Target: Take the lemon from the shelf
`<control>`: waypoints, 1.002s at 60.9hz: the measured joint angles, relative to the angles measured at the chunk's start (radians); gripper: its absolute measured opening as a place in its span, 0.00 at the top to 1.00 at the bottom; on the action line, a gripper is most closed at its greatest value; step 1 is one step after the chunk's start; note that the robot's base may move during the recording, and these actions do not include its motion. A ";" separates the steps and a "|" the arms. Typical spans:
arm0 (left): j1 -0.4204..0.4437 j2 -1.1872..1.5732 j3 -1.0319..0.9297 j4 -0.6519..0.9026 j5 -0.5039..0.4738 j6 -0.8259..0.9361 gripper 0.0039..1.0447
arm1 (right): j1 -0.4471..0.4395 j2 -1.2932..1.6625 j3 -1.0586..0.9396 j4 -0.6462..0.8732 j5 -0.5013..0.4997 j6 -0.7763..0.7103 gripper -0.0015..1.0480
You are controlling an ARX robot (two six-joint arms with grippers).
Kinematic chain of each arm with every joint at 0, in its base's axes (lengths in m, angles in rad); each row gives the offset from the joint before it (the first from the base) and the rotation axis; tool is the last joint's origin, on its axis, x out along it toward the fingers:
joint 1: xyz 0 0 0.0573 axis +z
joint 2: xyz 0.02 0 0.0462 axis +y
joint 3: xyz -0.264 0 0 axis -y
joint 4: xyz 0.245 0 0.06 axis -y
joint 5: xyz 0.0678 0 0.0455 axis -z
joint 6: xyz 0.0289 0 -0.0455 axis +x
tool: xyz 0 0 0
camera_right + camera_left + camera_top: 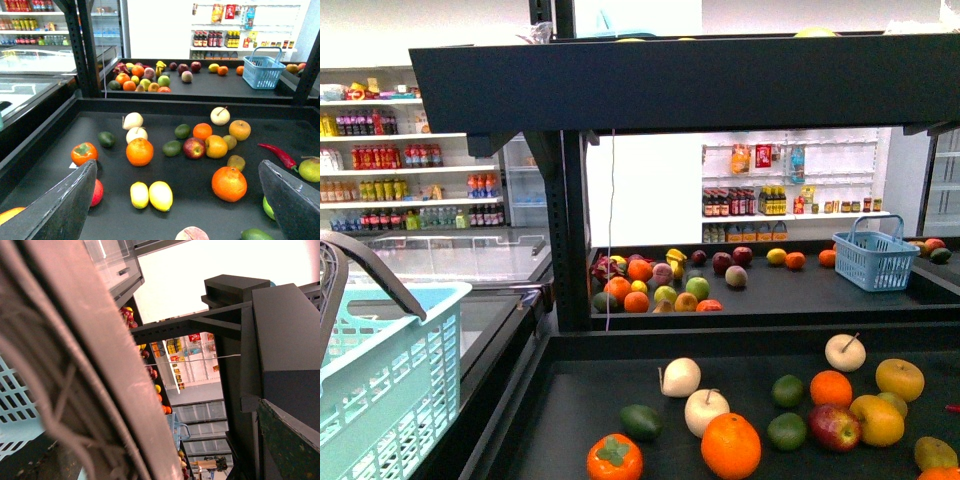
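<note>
Two yellow lemons lie side by side on the shelf's black near tray [190, 172]: the larger lemon [160, 195] and a smaller one [139, 194]. My right gripper [177, 212] hovers open just in front of them, its dark fingers [60, 210] spread wide to either side with nothing between. In the front view the same tray [590, 390] shows, but the lemons lie below that picture's edge. My left gripper [170, 455] is wide open by the basket handle [85, 365], which fills the left wrist view. The pale teal basket [380, 390] hangs at the far left, off the shelf.
Oranges [229, 183], [139, 151], an apple [194, 148], limes and a red chili [277, 155] crowd the tray around the lemons. A blue basket [875, 255] and more fruit sit on the farther tray. A black post [570, 230] and upper tray [680, 80] frame the shelf.
</note>
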 joint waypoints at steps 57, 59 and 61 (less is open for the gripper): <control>-0.023 -0.113 -0.047 -0.131 0.041 0.079 0.93 | 0.000 0.000 0.000 0.000 0.000 0.000 0.07; -0.027 -0.127 -0.052 -0.145 0.057 0.105 0.93 | 0.000 0.000 0.000 0.000 0.000 0.000 0.07; -0.035 -0.151 -0.059 -0.171 0.086 0.141 0.93 | 0.000 0.000 0.000 0.000 0.000 0.000 0.07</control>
